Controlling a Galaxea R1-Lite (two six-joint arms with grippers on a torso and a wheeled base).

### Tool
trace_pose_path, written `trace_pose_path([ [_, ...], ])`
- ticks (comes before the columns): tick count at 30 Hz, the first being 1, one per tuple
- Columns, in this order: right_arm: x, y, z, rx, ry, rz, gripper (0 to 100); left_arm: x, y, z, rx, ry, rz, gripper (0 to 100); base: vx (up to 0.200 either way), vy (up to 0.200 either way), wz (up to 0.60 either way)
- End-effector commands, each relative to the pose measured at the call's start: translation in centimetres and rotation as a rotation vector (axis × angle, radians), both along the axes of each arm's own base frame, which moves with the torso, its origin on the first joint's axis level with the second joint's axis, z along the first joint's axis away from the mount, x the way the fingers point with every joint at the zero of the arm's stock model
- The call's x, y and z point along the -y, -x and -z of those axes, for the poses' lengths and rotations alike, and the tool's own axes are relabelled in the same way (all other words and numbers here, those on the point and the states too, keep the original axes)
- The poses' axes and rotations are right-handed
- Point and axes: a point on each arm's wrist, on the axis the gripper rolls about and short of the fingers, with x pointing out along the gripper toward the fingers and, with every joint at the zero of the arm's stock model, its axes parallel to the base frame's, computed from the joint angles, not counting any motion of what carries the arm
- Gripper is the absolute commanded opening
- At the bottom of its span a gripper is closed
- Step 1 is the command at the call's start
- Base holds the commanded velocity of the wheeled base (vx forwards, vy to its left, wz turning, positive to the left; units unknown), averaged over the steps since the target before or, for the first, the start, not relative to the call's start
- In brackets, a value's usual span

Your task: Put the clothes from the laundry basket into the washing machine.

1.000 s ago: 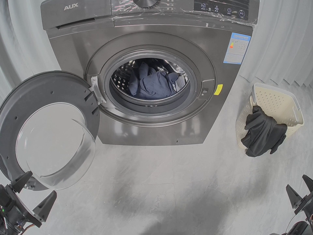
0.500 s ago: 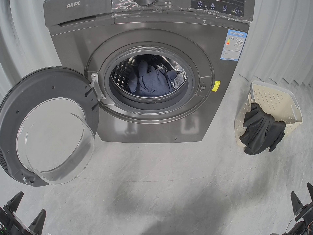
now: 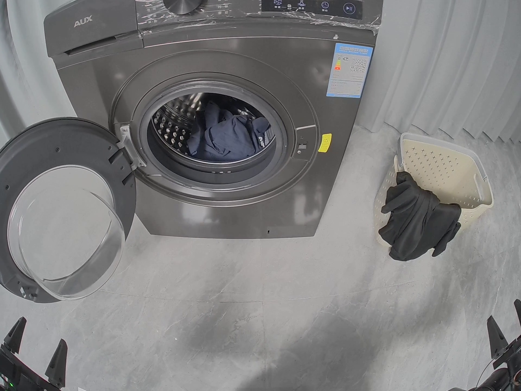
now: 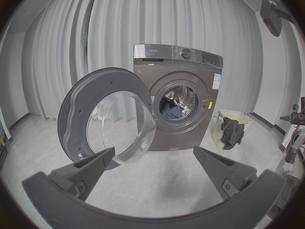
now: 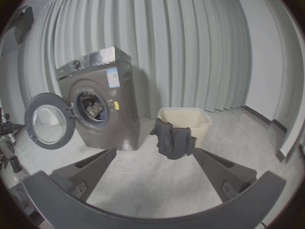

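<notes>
Two garments are what we are finding before us: a navy blue piece is lying inside the drum of the washing machine, and a dark grey garment is hanging over the near rim of the laundry basket, its lower part trailing down the outer wall. The basket, cream and perforated, is standing on the floor just beside the machine, on our right, in front of the pale curtain. The machine's round door is standing swung wide open on our left, with its glass bowl facing us. We are holding our left gripper low, nearer to us than the open door and apart from it. Its fingers are spread wide and are gripping nothing, with bare floor showing between them in the left wrist view. We are holding our right gripper low on the right side, nearer to us than the basket and well apart from the dark grey garment. Its fingers too are spread wide and are carrying nothing. In the right wrist view the garment is showing beyond the gap between the fingers, touching neither of them
</notes>
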Motion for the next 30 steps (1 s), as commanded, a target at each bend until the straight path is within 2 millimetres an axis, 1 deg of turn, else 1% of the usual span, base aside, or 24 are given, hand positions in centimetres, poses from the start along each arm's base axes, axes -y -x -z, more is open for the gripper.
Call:
trace_pose_path([
  [1, 0.17, -0.13, 0.7, -0.046, 0.008, 0.088, 100, 0.33, 0.44, 0.65, 0.043, 0.0, -0.041, 100, 0.0, 0.0, 0.0],
  [3, 0.26, -0.05, 0.77, -0.068, 0.018, 0.127, 100, 0.41, 0.51, 0.67, 0.051, -0.01, -0.008, 100, 0.0, 0.0, 0.0],
  [4, 0.3, -0.04, 0.71, -0.066, 0.027, 0.144, 100, 0.49, 0.62, 0.7, 0.063, -0.003, 0.042, 100, 0.0, 0.0, 0.0],
  [5, 0.29, -0.05, 0.71, -0.063, 0.026, 0.139, 100, 0.5, 0.62, 0.68, 0.064, 0.005, 0.043, 100, 0.0, 0.0, 0.0],
  [7, 0.36, -0.06, 0.74, -0.058, 0.018, 0.186, 100, 0.5, 0.61, 0.82, 0.05, 0.022, 0.05, 100, 0.0, 0.0, 0.0],
  [10, 0.34, 0.46, 0.83, -0.049, 0.044, 0.403, 100, 0.52, 0.61, 0.85, 0.046, 0.039, 0.055, 100, 0.0, 0.0, 0.0],
  [12, 0.23, 0.62, 0.87, -0.037, 0.054, 0.397, 100, 0.53, 0.61, 0.85, 0.046, 0.035, 0.061, 100, 0.0, 0.0, 0.0],
  [13, -0.01, 0.76, 0.96, -0.006, 0.076, 0.239, 100, 0.56, 0.61, 0.82, 0.048, 0.039, 0.077, 100, 0.0, 0.0, 0.0],
  [14, -0.22, 0.69, 0.99, 0.008, 0.07, 0.129, 100, 0.62, 0.62, 0.84, 0.045, 0.048, 0.103, 100, 0.0, 0.0, 0.0],
  [15, -0.37, 0.65, 1.06, 0.009, 0.054, 0.062, 100, 0.65, 0.62, 0.82, 0.046, 0.055, 0.117, 100, 0.0, 0.0, 0.0],
  [16, -0.37, 0.65, 1.06, 0.009, 0.054, 0.062, 100, 0.65, 0.62, 0.82, 0.046, 0.055, 0.117, 100, 0.0, 0.0, 0.0],
  [17, -0.5, 0.63, 1.5, -0.017, 0.016, -0.001, 100, 0.67, 0.63, 0.81, 0.045, 0.076, 0.127, 100, 0.0, 0.0, 0.0],
  [22, -0.48, 0.61, 1.57, -0.023, 0.026, 0.017, 100, 0.63, 0.62, 0.78, 0.049, 0.078, 0.104, 100, 0.0, 0.0, 0.0],
  [30, -0.48, 0.63, 1.57, -0.018, 0.034, 0.011, 100, 0.53, 0.61, 0.78, 0.051, 0.081, 0.063, 100, 0.0, -0.2, 0.0],
])
